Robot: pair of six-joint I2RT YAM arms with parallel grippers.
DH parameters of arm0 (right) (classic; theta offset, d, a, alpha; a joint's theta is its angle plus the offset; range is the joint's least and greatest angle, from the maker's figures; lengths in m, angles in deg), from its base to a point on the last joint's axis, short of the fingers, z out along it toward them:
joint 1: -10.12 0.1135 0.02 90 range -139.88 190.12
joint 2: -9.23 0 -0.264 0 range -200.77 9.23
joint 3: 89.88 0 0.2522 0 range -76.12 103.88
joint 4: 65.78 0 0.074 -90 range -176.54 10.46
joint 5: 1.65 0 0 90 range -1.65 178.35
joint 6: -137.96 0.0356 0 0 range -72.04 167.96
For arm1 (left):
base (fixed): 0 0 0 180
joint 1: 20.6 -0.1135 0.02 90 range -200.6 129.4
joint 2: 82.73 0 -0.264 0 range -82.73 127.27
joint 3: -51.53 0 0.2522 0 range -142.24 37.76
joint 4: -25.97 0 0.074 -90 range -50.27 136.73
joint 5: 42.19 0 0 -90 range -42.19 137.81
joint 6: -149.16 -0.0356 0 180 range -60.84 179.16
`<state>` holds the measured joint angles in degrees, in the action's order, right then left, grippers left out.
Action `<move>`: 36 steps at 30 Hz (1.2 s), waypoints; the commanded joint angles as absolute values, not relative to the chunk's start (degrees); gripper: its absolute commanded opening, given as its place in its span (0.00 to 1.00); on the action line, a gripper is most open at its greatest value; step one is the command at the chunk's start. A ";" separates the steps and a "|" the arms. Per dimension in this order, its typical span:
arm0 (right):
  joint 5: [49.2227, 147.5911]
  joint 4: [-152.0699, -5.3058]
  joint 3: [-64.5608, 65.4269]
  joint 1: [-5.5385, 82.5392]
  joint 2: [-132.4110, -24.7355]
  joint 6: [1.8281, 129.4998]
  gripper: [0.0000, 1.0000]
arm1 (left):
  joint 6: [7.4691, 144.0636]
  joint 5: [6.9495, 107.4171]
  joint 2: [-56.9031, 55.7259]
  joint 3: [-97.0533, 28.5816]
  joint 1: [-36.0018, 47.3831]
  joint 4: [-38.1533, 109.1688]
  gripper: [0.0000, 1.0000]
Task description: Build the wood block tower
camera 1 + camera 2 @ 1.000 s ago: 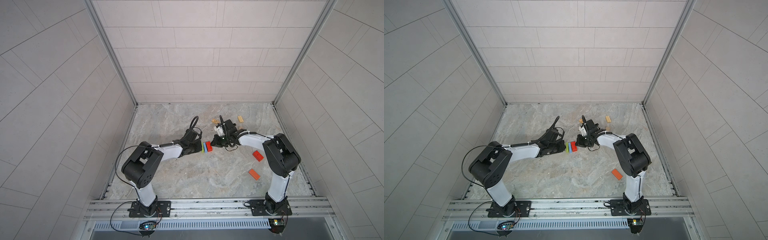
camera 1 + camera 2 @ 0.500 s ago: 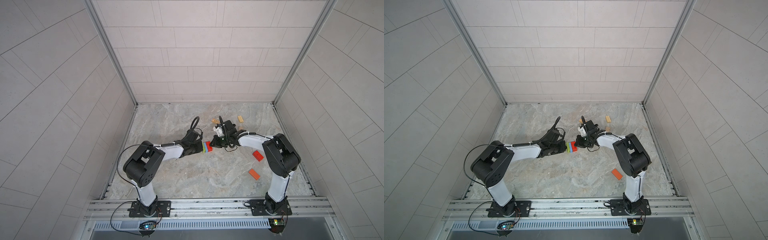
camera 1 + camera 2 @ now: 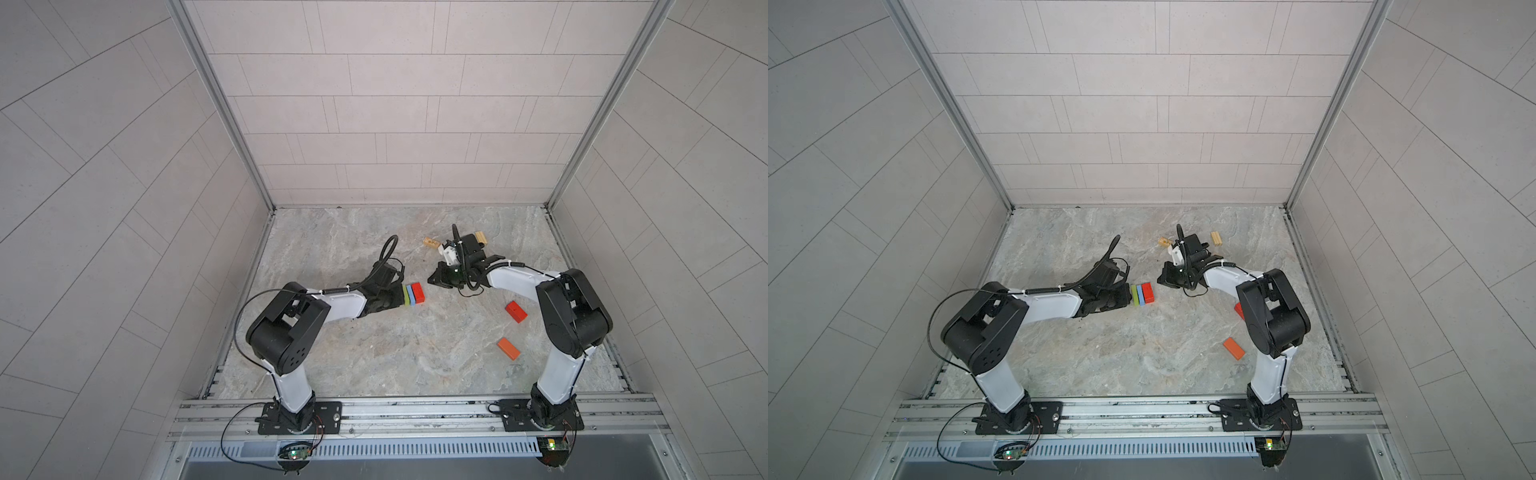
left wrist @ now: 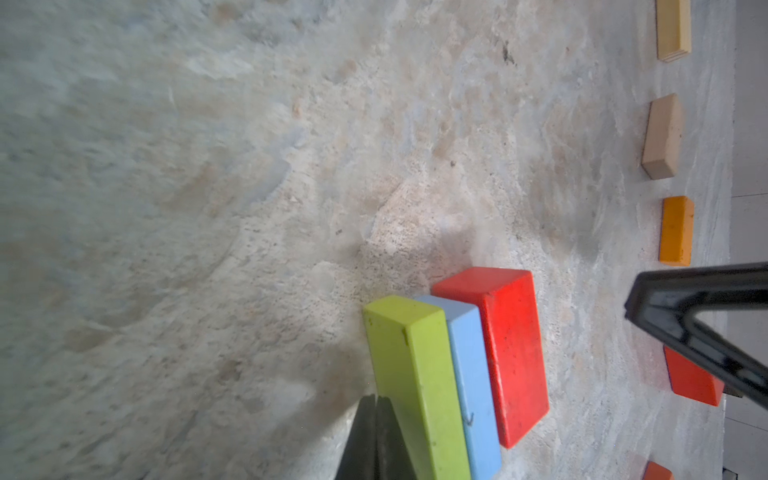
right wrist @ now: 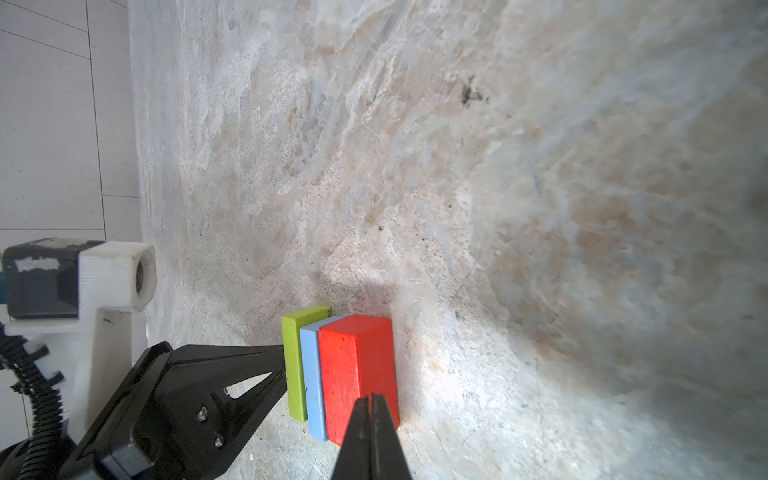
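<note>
Wrist view on left arm alone shows amber block (image 4: 676, 230)

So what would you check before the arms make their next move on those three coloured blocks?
1. Left gripper shut: ok, its tip rests against the green block.
2. Right gripper shut: ok, holding nothing, clear of the red block.
3. Green block, blue block and red block packed side by side: ok.
4. Their ends level: cannot tell.
5. Second layer begun: not ok, nothing lies on top.
6. Spare blocks visible: ok, loose red block, orange block and tan block lie apart on the table.
</note>
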<state>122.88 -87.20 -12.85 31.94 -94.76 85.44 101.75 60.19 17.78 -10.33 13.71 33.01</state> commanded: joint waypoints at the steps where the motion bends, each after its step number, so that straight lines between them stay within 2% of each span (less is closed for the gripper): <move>1: 123.24 -88.23 -12.77 32.19 -96.47 85.23 0.00 | 101.35 59.39 16.60 -9.50 14.03 31.76 0.01; 10: 123.42 -87.80 -11.39 34.15 -100.38 85.14 0.00 | 101.43 60.09 17.97 -9.76 13.95 30.63 0.01; 23: 123.82 -88.51 -10.90 37.00 -100.43 85.07 0.00 | 101.00 60.72 18.17 -9.87 13.59 30.41 0.01; 30: 120.30 -93.05 -9.68 36.63 -99.13 83.81 0.00 | 100.99 60.45 17.06 -9.33 13.44 30.95 0.01; 36: 113.80 -99.73 -9.18 34.52 -93.65 81.05 0.07 | 101.00 57.99 11.58 -7.90 11.96 34.49 0.04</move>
